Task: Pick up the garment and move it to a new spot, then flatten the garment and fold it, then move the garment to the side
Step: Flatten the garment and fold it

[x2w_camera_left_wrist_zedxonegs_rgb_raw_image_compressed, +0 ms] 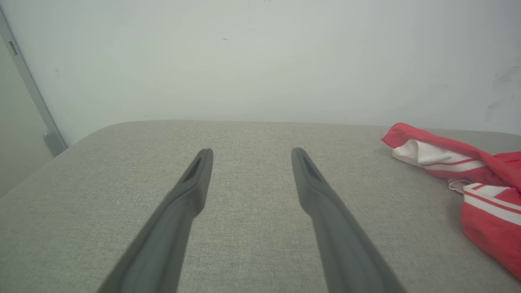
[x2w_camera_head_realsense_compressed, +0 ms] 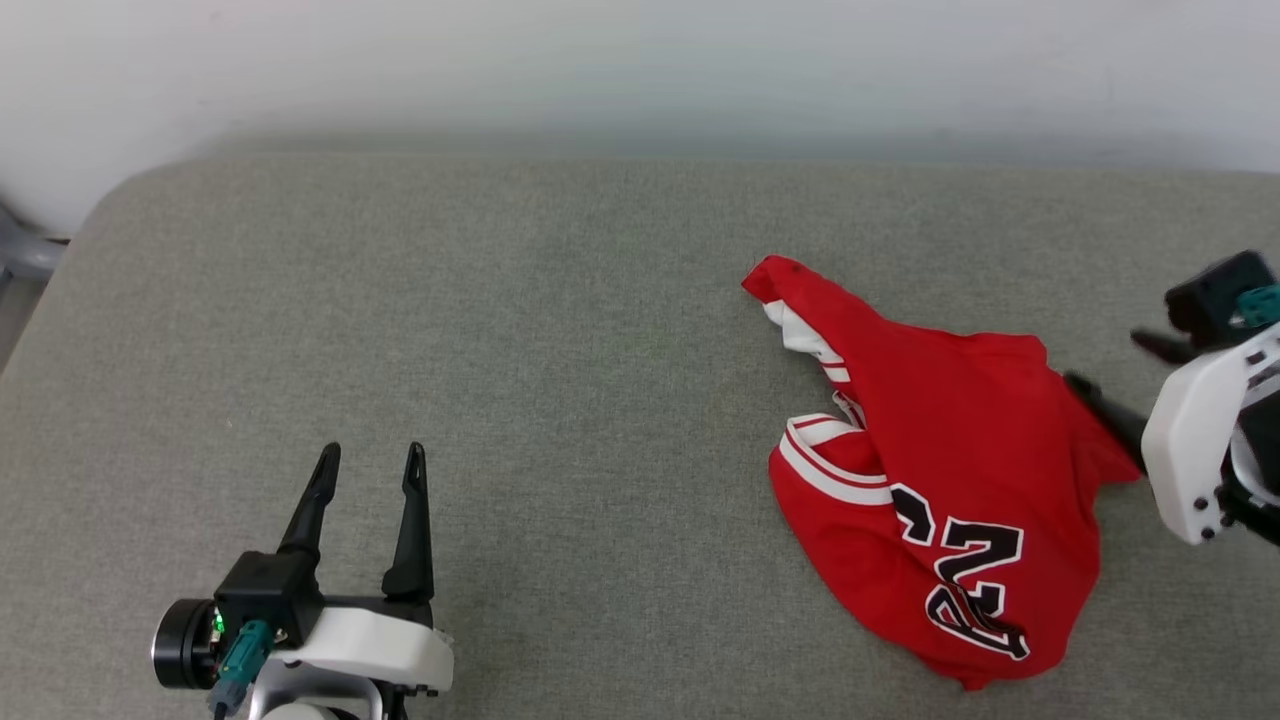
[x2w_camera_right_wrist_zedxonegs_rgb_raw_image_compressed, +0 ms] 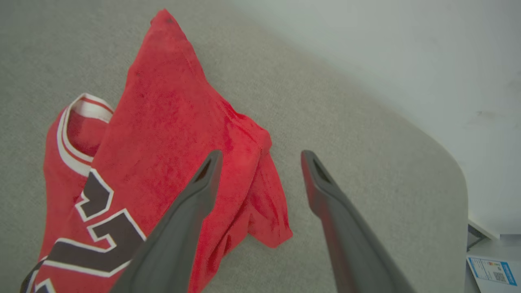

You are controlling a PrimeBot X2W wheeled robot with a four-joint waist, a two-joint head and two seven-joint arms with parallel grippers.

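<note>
Your left tool point(x2w_camera_head_realsense_compressed: 372, 448) stands wide open with nothing between its fingers, over bare grey upholstered surface point(x2w_camera_head_realsense_compressed: 560, 330). In the left wrist view the left tool point(x2w_camera_left_wrist_zedxonegs_rgb_raw_image_compressed: 252, 151) points toward the pale wall point(x2w_camera_left_wrist_zedxonegs_rgb_raw_image_compressed: 260, 61), and the red jersey T-shirt point(x2w_camera_left_wrist_zedxonegs_rgb_raw_image_compressed: 488, 219) lies well off to its right, showing a white sleeve and striped trim.

Your right tool point(x2w_camera_head_realsense_compressed: 1108, 360) is also spread fully and grips nothing. It sits right at the jersey T-shirt point(x2w_camera_head_realsense_compressed: 950, 440), at the crumpled edge nearest that tool. Looking along the right tool point(x2w_camera_right_wrist_zedxonegs_rgb_raw_image_compressed: 261, 153), one finger point(x2w_camera_right_wrist_zedxonegs_rgb_raw_image_compressed: 195, 195) crosses over the red cloth and the other is over bare upholstery. A bunched fold of the T-shirt point(x2w_camera_right_wrist_zedxonegs_rgb_raw_image_compressed: 171, 122) reaches into the gap between them. You cannot tell from these views whether the finger touches the cloth. The shirt lies rumpled, collar and black white-edged number facing up, beyond and to the left of that tool.
</note>
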